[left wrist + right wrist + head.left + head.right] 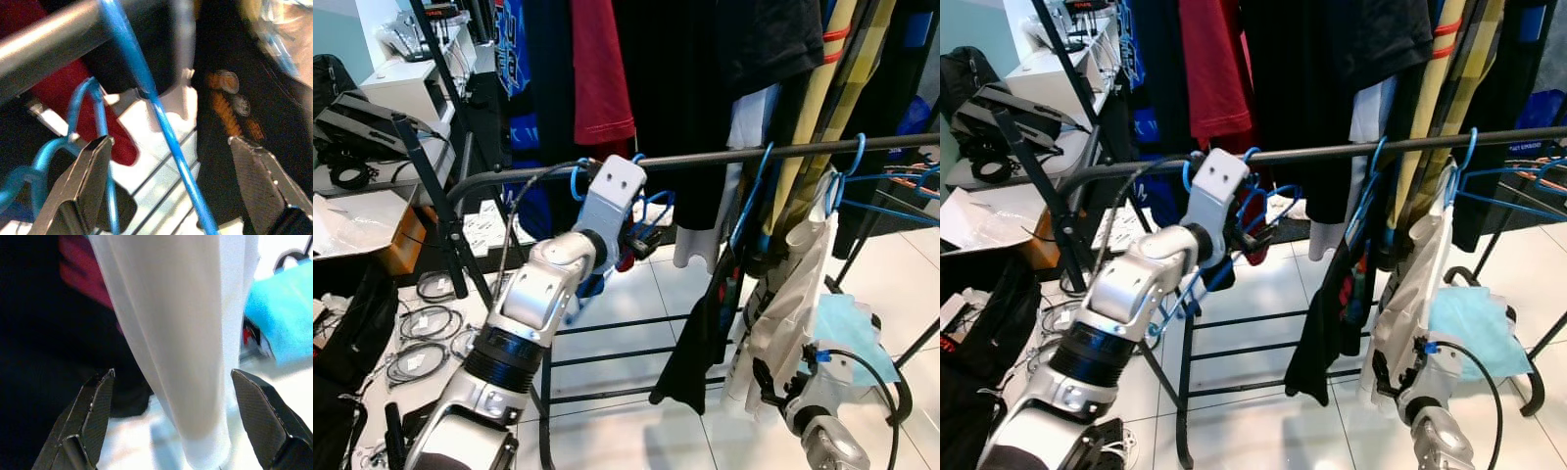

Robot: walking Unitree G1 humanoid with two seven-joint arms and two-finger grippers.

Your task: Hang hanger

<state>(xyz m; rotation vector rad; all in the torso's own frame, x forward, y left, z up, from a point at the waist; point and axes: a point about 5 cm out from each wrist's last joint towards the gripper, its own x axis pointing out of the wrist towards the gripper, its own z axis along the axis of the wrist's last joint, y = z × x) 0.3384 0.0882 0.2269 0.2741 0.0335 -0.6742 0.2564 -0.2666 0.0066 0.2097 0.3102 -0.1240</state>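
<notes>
Silver and close to the lens, the left arm [524, 323] is reaching up and forward toward the rail [724, 157], a dark bar that is running across the rack. Dark and red garments are hanging from a higher level behind it, and a black garment [700, 333] and a white garment [793, 294] are hanging from the rail on blue hooks to the right.

At the rail, the left gripper [641, 240] is sitting just under the bar among several blue wire hangers. In the left wrist view its fingers [83, 181] are standing wide apart, and a blue hanger [161, 122] is passing between them without being clamped; its wire is rising to the grey rail and crossing over it. A second blue hook is curling just beside the near finger.

Low on the right, the right gripper [173, 416] is pointing at the white garment; its fingers are spread apart, with the pale cloth hanging between them but not pinched. A light blue bag [847, 333] is lying on the white tiled floor [636, 294] behind that garment. Coiled cables [421, 338] are lying on the floor at the left.
</notes>
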